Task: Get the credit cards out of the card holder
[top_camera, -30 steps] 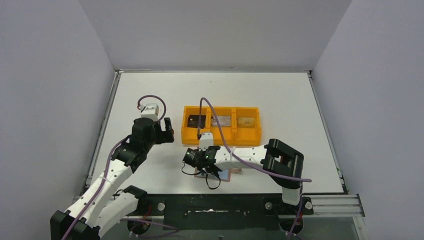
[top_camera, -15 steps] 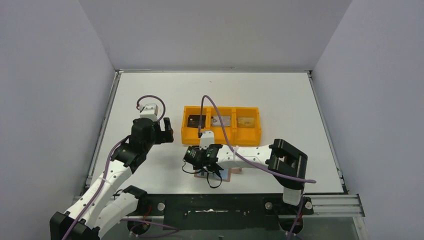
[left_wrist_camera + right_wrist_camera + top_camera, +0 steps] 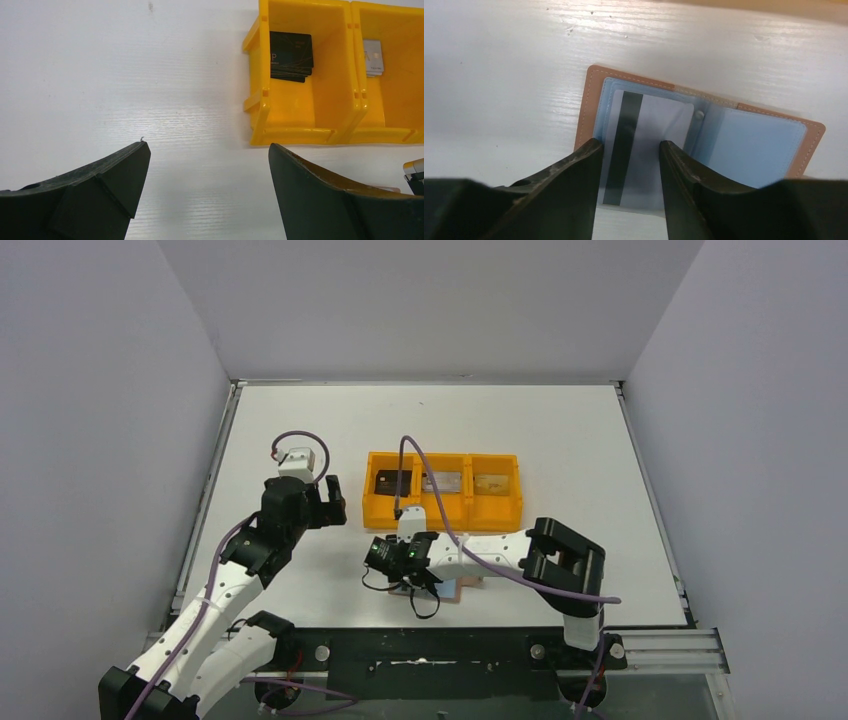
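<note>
1. White table (image 3: 560, 440), grey walls. The orange tray (image 3: 443, 512) mid-table already has the black card (image 3: 291, 50), silvery card (image 3: 372, 55) and gold-tan card (image 3: 490, 482).
2. The card holder (image 3: 769, 145) lies open at the near edge, a striped card (image 3: 659, 130) in its left pocket.
3. The right gripper (image 3: 629, 145) has just loosened! Its jaws are part-way apart and straddle that card; fingertip contact is hard to call.
4. The left gripper (image 3: 207, 150) gapes wide, empty, beside the tray's left end.
5. Likely a re-grip: one card left to pull.
</note>
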You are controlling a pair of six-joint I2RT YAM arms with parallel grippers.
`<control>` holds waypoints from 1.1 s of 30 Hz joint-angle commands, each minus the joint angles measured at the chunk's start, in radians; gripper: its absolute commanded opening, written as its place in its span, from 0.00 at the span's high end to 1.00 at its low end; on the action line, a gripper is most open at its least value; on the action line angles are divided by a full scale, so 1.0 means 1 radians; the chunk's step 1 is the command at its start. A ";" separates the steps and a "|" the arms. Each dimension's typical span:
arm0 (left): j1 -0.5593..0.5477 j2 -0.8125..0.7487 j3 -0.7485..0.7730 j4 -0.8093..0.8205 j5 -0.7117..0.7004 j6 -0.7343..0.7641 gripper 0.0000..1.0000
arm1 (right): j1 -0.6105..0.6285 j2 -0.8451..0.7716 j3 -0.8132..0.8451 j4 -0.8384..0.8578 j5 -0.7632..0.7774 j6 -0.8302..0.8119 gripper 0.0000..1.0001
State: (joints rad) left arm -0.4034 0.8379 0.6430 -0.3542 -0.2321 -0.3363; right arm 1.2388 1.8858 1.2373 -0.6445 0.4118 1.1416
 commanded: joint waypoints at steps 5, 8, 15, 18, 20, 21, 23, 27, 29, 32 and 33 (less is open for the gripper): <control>0.006 -0.037 0.039 -0.002 0.037 -0.048 0.09 | -0.016 -0.164 -0.158 0.203 -0.041 -0.077 0.68; 0.006 -0.059 0.033 -0.008 0.113 -0.093 0.09 | -0.038 -0.227 -0.226 0.306 -0.094 -0.107 0.70; 0.006 -0.065 0.018 0.016 0.308 -0.195 0.10 | -0.054 -0.325 -0.310 0.397 -0.122 -0.114 0.70; 0.006 -0.039 -0.012 0.065 0.439 -0.241 0.11 | -0.061 -0.356 -0.358 0.452 -0.140 -0.111 0.69; 0.005 -0.013 -0.039 0.141 0.563 -0.286 0.11 | -0.065 -0.373 -0.396 0.496 -0.151 -0.107 0.69; 0.004 0.001 -0.058 0.175 0.614 -0.315 0.12 | -0.067 -0.381 -0.413 0.513 -0.157 -0.104 0.69; 0.000 0.022 -0.099 0.249 0.678 -0.381 0.12 | -0.070 -0.402 -0.440 0.544 -0.160 -0.106 0.69; -0.020 0.056 -0.179 0.370 0.741 -0.484 0.14 | -0.085 -0.433 -0.506 0.636 -0.180 -0.121 0.69; -0.038 0.080 -0.200 0.403 0.743 -0.517 0.15 | -0.096 -0.443 -0.541 0.679 -0.201 -0.121 0.69; -0.090 0.134 -0.215 0.451 0.728 -0.560 0.18 | -0.107 -0.457 -0.587 0.737 -0.221 -0.119 0.69; -0.119 0.162 -0.210 0.453 0.710 -0.574 0.19 | -0.108 -0.462 -0.599 0.748 -0.219 -0.115 0.69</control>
State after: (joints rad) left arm -0.4576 0.9459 0.4198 -0.0578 0.4488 -0.8196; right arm 1.1435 1.4670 0.6704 -0.0288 0.1959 1.0317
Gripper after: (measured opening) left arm 0.829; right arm 0.316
